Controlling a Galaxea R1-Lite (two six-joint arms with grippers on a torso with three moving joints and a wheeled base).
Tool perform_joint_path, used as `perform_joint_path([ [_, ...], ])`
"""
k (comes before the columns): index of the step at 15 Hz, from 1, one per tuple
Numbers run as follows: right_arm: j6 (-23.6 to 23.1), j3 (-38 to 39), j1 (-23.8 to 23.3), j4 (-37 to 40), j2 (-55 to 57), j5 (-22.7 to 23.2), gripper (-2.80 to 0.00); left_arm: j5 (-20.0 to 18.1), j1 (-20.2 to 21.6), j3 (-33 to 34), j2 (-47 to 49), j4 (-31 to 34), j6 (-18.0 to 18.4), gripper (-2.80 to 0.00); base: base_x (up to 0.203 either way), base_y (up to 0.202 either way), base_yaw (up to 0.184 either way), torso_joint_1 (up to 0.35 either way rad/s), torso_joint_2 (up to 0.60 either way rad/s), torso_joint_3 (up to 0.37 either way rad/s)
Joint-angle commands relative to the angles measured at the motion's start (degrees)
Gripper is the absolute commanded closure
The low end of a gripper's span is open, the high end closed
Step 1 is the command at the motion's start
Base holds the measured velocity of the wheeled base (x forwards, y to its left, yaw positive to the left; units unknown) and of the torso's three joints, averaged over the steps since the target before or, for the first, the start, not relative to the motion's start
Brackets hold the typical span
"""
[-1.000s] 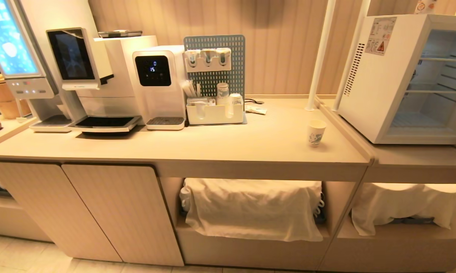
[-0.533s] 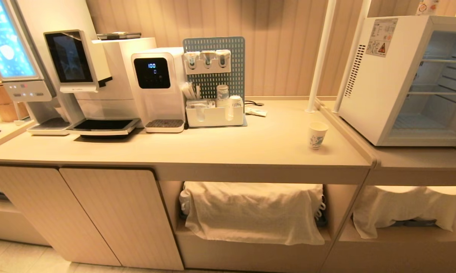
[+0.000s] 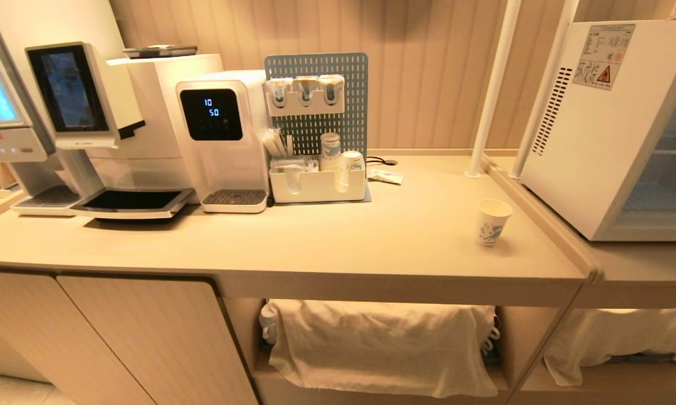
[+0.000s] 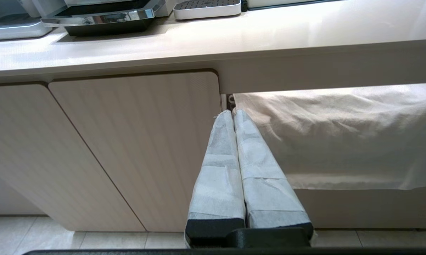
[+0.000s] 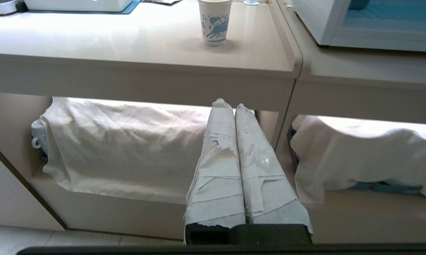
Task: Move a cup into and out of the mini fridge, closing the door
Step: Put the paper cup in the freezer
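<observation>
The white water dispenser's (image 3: 220, 135) black screen (image 3: 211, 114) reads 10 over 50. The white box-shaped mini fridge (image 3: 602, 129) carries a side label (image 3: 604, 55) with a warning triangle, its print unreadable.

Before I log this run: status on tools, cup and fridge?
Left tool and right tool shut, empty, below counter height. Cup upright on counter, beside open mini fridge. Nothing in the way.

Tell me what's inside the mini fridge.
Through the open front of the mini fridge, only wire shelves and a pale ribbed floor show, nothing on them. Its right part is out of frame; the cup stands outside on the counter.
</observation>
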State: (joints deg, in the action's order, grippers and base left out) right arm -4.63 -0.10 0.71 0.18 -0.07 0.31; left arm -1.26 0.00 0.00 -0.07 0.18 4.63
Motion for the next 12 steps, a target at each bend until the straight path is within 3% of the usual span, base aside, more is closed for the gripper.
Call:
perform_joint_path([
  [1, -0.12, 0.01, 0.0, -0.01, -0.01, 0.13, 0.0, 0.03, 0.09, 0.0, 0.07, 0.0, -0.05, 0.0, 0.177, 0.0, 0.003, 0.002, 0.0, 0.0],
  [4, -0.12, 0.01, 0.01, -0.01, 0.03, 0.13, 0.0, -0.16, 0.08, 0.0, 0.07, 0.05, -0.03, 0.0, 0.043, 0.0, 0.0, 0.002, 0.0, -0.001],
  [9, -0.95, -0.71, 0.11, -0.22, 0.04, 0.55, 0.0, 0.43, 0.09, 0.0, 0.07, -0.18, -3.0, 0.0, 0.0, 0.0, 0.0, 0.0, 0.0, 0.0],
  [11, -0.09, -7.51, 0.05, 3.34, 1.07, 1.55, 0.0, 0.55, 0.09, 0.0, 0.07, -0.18, -3.24, 0.0, 0.0, 0.0, 0.0, 0.0, 0.0, 0.0],
  [12, 0.23, -13.55, 0.08, 8.78, 2.59, 2.29, 0.0, 0.55, 0.08, 0.0, 0.07, -0.18, -3.31, 0.0, 0.0, 0.0, 0.0, 0.0, 0.0, 0.0],
])
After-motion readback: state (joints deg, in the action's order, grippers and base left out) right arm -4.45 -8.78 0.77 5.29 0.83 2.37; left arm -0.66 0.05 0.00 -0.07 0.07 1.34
